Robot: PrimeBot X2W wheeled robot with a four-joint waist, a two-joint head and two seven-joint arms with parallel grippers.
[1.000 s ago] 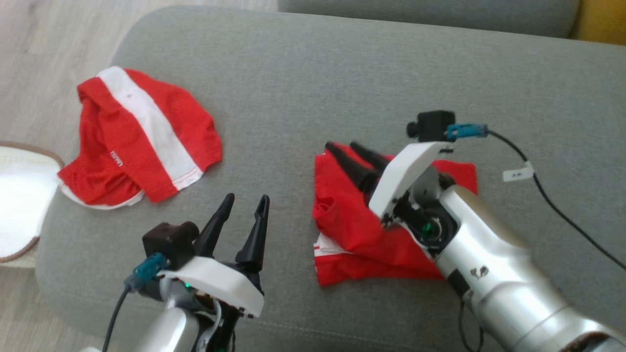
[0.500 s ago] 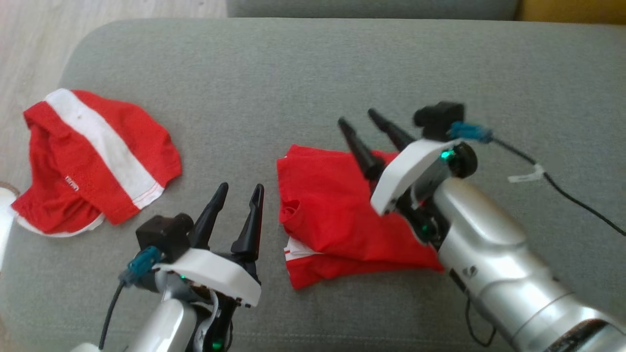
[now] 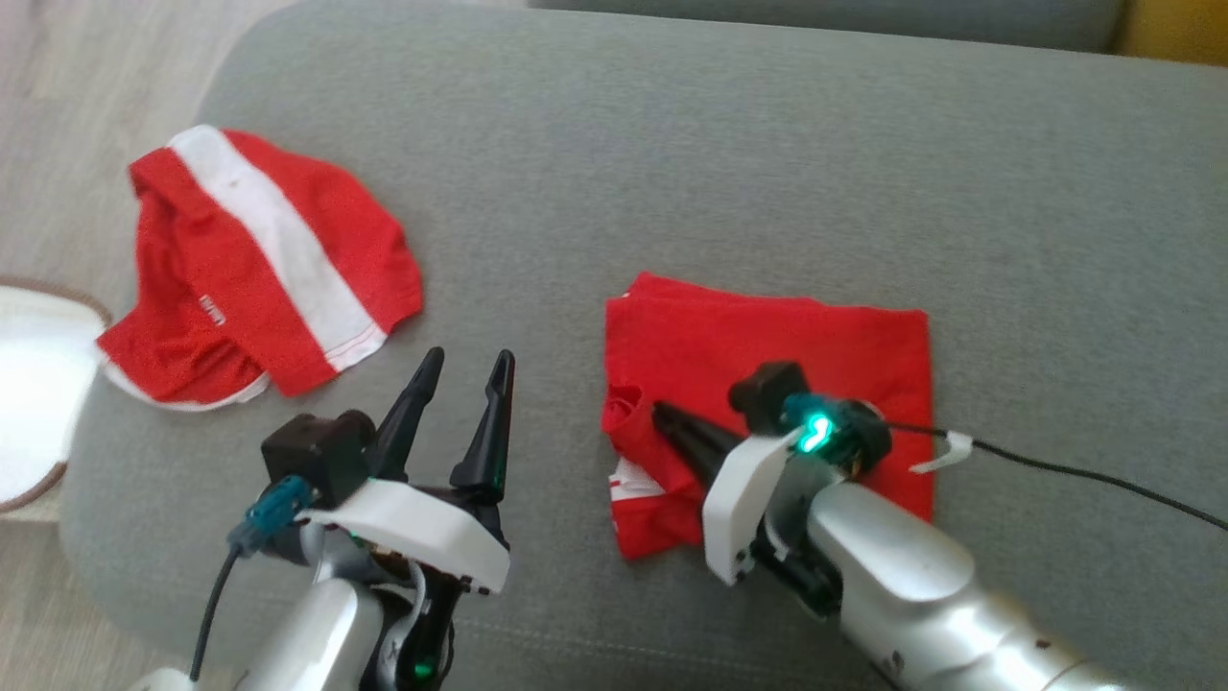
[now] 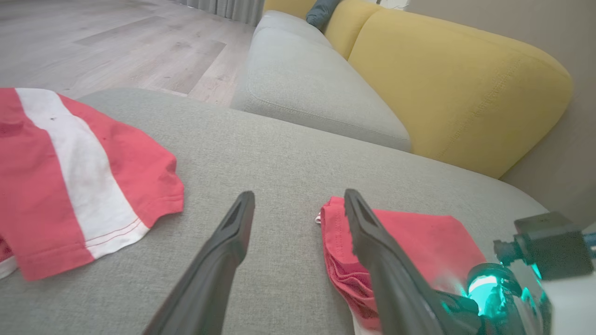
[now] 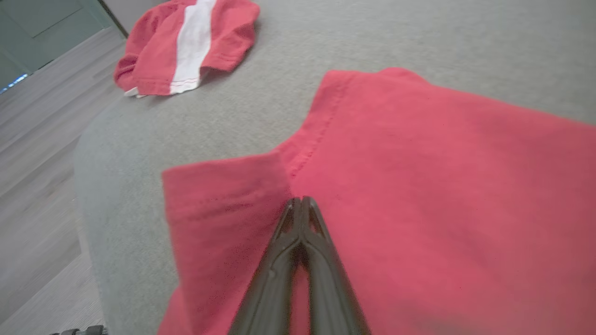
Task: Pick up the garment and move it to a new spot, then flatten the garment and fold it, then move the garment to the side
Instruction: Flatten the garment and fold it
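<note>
The folded red garment (image 3: 767,355) lies on the grey sofa cushion (image 3: 672,144). The right gripper (image 3: 662,415) has its fingers clenched together, tips on the cloth. The left gripper (image 3: 468,357), fingers spread and empty, hangs just beside the garment. A red-and-white shirt (image 3: 259,259) lies farther left.

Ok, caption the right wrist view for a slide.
Shut right gripper over folded red fabric garment on grey fabric sofa.

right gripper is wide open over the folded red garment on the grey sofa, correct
No: the right gripper is shut, fingertips together, as the right wrist view shows. It is over the folded red garment on the grey sofa.
</note>
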